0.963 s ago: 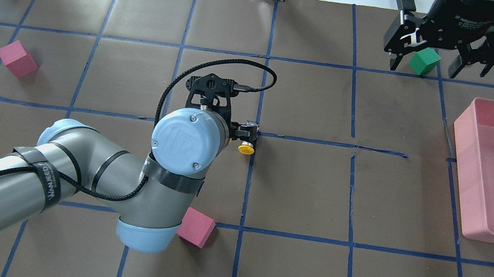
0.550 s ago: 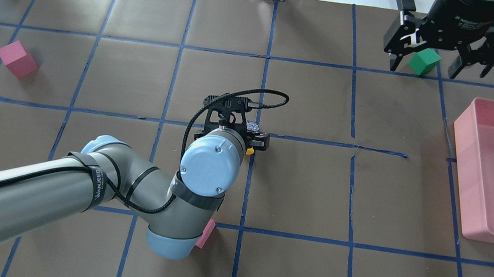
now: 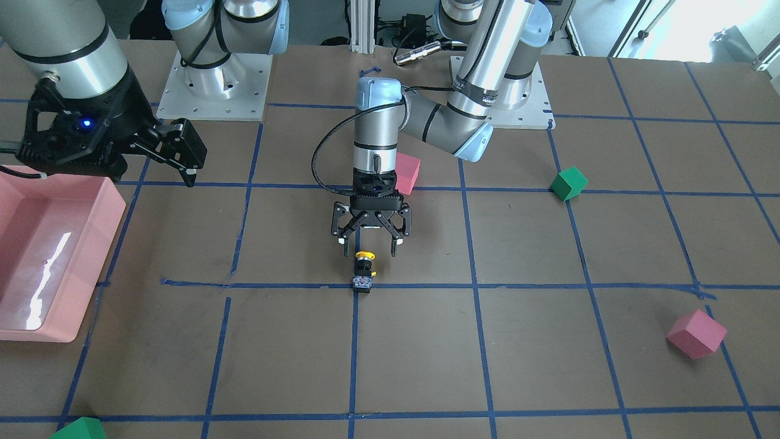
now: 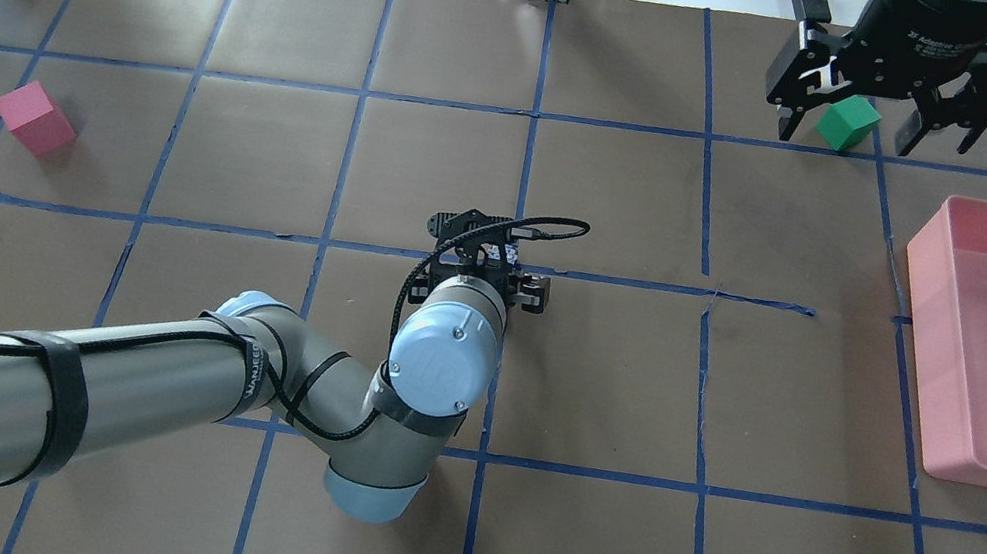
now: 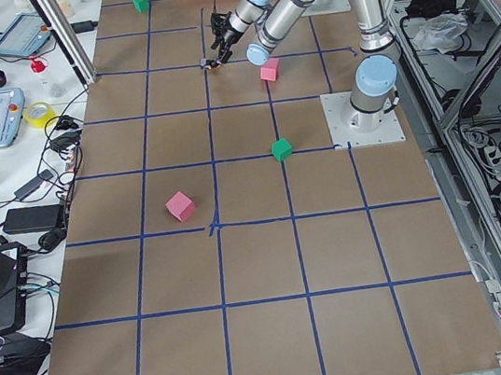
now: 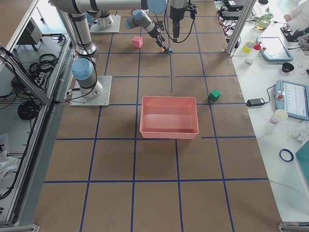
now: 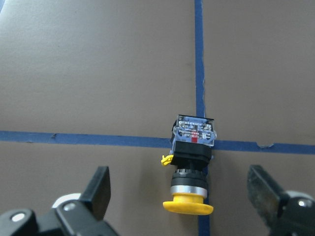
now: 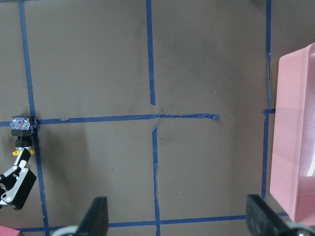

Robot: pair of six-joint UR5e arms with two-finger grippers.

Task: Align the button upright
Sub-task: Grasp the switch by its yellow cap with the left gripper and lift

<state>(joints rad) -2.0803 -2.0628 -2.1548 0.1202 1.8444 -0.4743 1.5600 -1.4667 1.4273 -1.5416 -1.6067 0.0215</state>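
Observation:
The button (image 3: 364,271) lies on its side on a crossing of blue tape lines, its yellow cap toward the robot and its grey base away from it. It also shows in the left wrist view (image 7: 193,162) and the right wrist view (image 8: 22,135). My left gripper (image 3: 369,245) is open and empty, pointing down just above the cap end, one finger on each side (image 7: 181,196). In the overhead view the left wrist hides most of the button. My right gripper (image 4: 850,142) is open and empty, high over the far right of the table.
A pink tray (image 4: 927,323) stands at the right edge. A green cube (image 4: 848,123) lies below the right gripper. Pink cubes lie at the far left (image 4: 34,118) and behind the left arm (image 3: 407,172). Another green cube (image 3: 568,183) sits near the left base.
My left arm has swung right and its wrist has turned. The open gripper has gone from beside the button to over it. The button has not moved, and the right arm is still.

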